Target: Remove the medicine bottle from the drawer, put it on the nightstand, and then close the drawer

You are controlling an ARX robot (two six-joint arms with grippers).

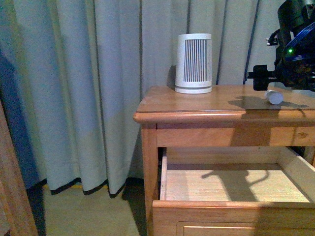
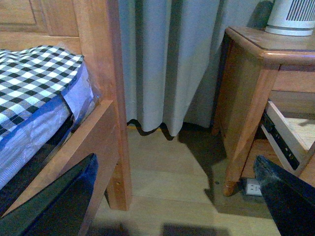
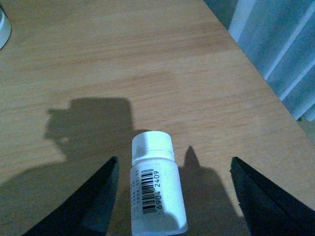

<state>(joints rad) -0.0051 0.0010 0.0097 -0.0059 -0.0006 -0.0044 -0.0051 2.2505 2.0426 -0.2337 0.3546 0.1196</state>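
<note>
Bottle's out! The medicine bottle (image 1: 274, 97) lies on its side on the nightstand (image 1: 197, 101), at four o'clock from the slatted white device (image 1: 194, 63). The right fingers (image 3: 96, 201) are spread wide either side of it, not touching. The left fingers (image 2: 54, 206) are wide too, and empty. The drawer (image 1: 231, 211) gapes open and bare, so closing it is what's left.

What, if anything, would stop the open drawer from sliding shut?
Nothing visible. The drawer shows only shadows on its pale interior, though its right end runs out of the front view. The medicine bottle lies on the nightstand top between the right gripper's open jaws, clear of the drawer.
</note>
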